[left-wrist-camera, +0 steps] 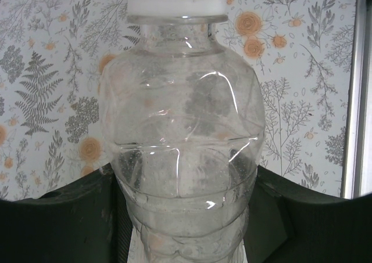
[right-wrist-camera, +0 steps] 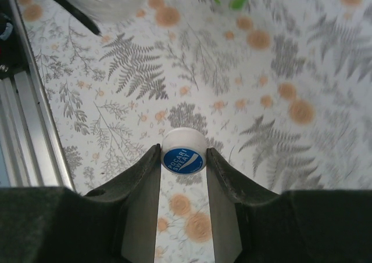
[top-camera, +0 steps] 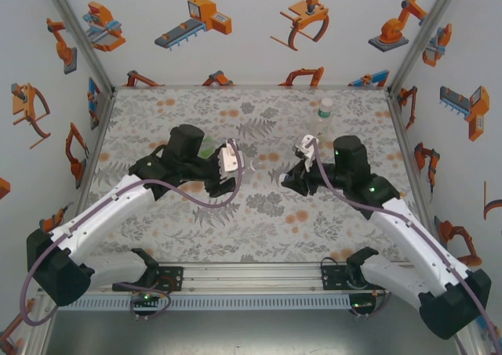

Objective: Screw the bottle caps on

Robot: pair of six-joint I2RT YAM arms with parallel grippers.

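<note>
Blue-faced round plastic screw cap (right-wrist-camera: pixel 183 158), white around its side and printed with white lettering, sits pinched at the very tips of the right gripper (right-wrist-camera: pixel 183 152). Its printed face is turned toward the wrist camera and a dark finger (right-wrist-camera: pixel 139 184) presses on each side. The jaws are drawn in narrow, just the cap's width apart, with the fern-and-flower patterned table (right-wrist-camera: pixel 273 100) behind it. The clear ribbed plastic bottle (left-wrist-camera: pixel 180 141) is clamped low on its body by the left gripper (left-wrist-camera: pixel 180 228), whose black fingers (left-wrist-camera: pixel 58 228) hug it from both sides. Its rounded shoulder and white neck ring (left-wrist-camera: pixel 174 7) reach away from the jaws, and the mouth is cut off at the picture's edge, so I cannot tell whether anything sits on it. From above, the left gripper (top-camera: pixel 227 165) and the right gripper (top-camera: pixel 304 153) face each other over the middle of the table (top-camera: pixel 259 222), near but apart, so the cap is not touching the held bottle. A taller clear bottle with a green band (top-camera: pixel 324 112) stands upright at the far right of the table, just beyond the right gripper and free of both jaws.
</note>
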